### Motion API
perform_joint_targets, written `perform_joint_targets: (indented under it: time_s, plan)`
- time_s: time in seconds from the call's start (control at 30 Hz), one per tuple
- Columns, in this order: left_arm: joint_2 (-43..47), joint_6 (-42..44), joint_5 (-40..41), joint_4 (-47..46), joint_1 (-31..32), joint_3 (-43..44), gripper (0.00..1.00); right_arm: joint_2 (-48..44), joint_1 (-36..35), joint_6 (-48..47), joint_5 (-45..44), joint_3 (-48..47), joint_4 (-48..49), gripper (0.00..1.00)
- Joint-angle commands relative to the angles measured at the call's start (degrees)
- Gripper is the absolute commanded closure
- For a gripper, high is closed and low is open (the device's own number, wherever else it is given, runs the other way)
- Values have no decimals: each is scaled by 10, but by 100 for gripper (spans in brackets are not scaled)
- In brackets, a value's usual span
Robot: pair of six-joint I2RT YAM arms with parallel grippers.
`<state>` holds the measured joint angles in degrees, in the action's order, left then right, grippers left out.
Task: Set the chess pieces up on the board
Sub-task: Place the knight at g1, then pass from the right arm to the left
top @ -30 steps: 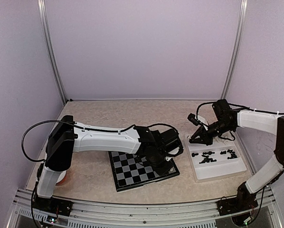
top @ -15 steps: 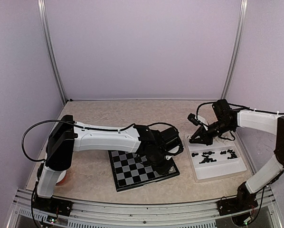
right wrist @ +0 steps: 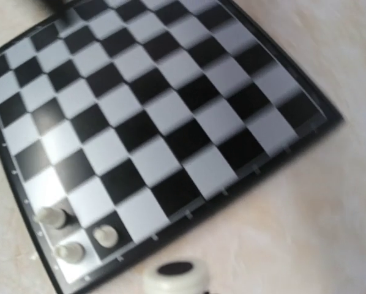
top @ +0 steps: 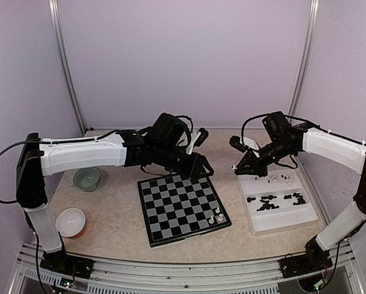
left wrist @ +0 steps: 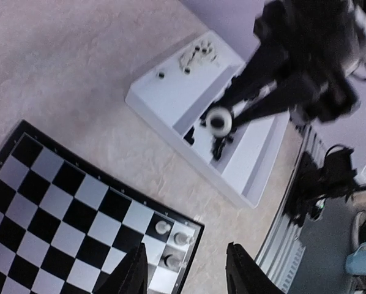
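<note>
The board (top: 171, 202) lies flat at the table's middle. Three cream-white chess pieces (top: 216, 215) stand in its near right corner, also visible in the left wrist view (left wrist: 172, 236) and in the right wrist view (right wrist: 70, 236). My left gripper (top: 197, 165) hovers over the board's far edge, open, with nothing between its fingers (left wrist: 134, 272). My right gripper (top: 237, 168) hangs between the board and the tray, shut on a cream-white piece (left wrist: 220, 120). The dark round base of that piece (right wrist: 177, 277) faces the right wrist camera.
A white tray (top: 281, 220) at the right holds several black pieces (top: 270, 202) in its middle part and several cream-white ones (top: 284, 179) at the far end. A green bowl (top: 86, 177) and a white bowl (top: 70, 220) sit at the left.
My left arm has lifted off the board's near right corner and swung back to the far edge while its jaws opened. The three pieces there now show. My right gripper moved up and left.
</note>
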<state>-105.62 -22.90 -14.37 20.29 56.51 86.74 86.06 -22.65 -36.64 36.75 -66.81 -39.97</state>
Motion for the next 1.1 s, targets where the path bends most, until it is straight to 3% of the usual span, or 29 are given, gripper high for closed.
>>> perform_joint_targets:
  time_s: [0.0,0.37,0.6,0.83,1.07]
  plan:
    - [11,-86,-127,-160,-22,-31,54,-12,-52,-21,-53,-47,-39,95]
    - [-34,-108,-189,-215,-26,-3,54,14,-121,-16,-89,-105,-62,94]
    - [-41,-119,-176,-215,-34,-11,58,12,-127,-16,-90,-110,-64,94]
    - [-35,-148,-160,-232,-47,-31,53,11,-129,-16,-87,-104,-63,94]
    - [-50,-159,-174,-238,-47,-23,59,12,-129,-13,-88,-104,-60,94]
